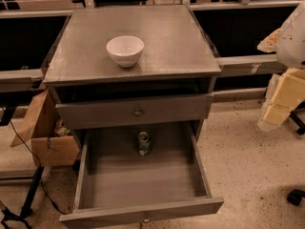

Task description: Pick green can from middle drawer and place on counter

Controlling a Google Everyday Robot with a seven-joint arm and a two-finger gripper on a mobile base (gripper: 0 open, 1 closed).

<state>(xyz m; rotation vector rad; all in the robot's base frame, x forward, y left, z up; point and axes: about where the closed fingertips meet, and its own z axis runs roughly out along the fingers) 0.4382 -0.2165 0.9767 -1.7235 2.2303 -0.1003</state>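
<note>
You have the end effector [285, 97] at the right edge of the frame, at about mid-height. It shows only as pale yellow blocks below a white rounded arm part. You cannot tell from this view whether it is open or closed. It holds nothing that you can see, and it is well apart from the cabinet.

The green can [144, 143] sits in the middle drawer [143, 182], which is pulled out toward the bottom of the frame. The can is at the back of the drawer, near its centre line and just below the front of the top drawer [105, 112]. It seems to stand upright, with its silver top showing. Bare grey drawer floor lies all around it, and it is apart from both side walls.

The top drawer is pulled out only slightly, and its round knob [137, 112] is right above the can.

On the table [176, 42], in the upper centre of the frame, a white bowl [125, 50] stands left of the middle, near the front edge.

A cardboard box [47, 140] leans at the cabinet's left side.
</note>
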